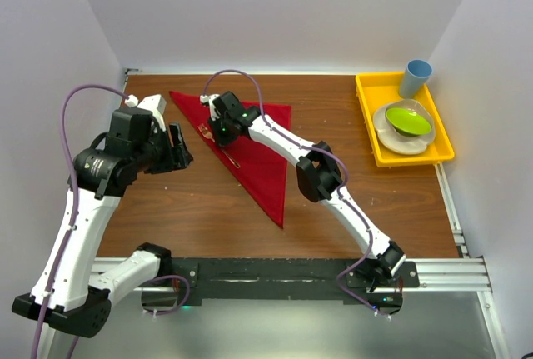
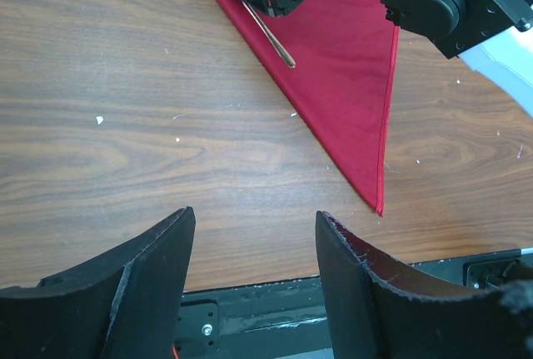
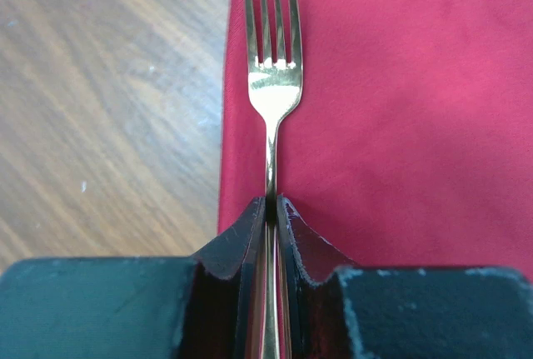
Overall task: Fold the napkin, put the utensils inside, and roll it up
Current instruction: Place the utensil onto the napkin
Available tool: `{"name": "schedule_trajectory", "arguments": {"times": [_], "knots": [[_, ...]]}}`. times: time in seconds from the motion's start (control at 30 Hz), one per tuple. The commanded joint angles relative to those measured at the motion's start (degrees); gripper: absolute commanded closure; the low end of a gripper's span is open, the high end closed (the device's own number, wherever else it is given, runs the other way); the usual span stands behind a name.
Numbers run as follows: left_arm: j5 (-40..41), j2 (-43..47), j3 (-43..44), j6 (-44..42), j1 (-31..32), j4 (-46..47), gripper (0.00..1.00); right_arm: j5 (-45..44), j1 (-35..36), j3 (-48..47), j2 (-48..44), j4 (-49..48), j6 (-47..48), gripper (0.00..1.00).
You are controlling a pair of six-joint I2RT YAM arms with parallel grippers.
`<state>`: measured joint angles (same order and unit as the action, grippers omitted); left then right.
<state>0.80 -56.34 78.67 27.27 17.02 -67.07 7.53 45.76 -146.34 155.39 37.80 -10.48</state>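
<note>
While pinching fork handle in right claw at napkin edge, left claw gaping empty, could nudge fork onto tabletop or ruck that edge on release.

Plain white walls close in the back and both sides of a brown wood-grain surface. Its grain runs left to right, and small pale specks dot it. A black strip and silver metal rails line the near edge. The light is soft and even, without hard shadows.
</note>
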Motion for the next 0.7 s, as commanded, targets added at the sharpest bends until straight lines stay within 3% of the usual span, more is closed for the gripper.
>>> {"name": "schedule_trajectory", "arguments": {"times": [0.0,0.3,0.5,0.67], "knots": [[0.6,0.9,2.0,-0.1,0.1,-0.1,0.36,-1.7,-0.1,-2.5,-0.1,-2.9,-0.2,0.85],[0.5,1.0,1.8,0.1,0.1,0.0,0.36,-1.8,-0.1,-1.4,-0.5,-4.1,-2.0,0.86],[0.8,0.8,1.5,0.7,0.1,1.0,0.34,-2.1,-0.1,-3.9,-1.7,-1.8,-2.2,0.78],[2.8,-0.8,-2.4,5.7,0.1,6.7,0.22,-3.5,-0.1,2.2,-12.3,3.6,-6.7,0.68]]}}
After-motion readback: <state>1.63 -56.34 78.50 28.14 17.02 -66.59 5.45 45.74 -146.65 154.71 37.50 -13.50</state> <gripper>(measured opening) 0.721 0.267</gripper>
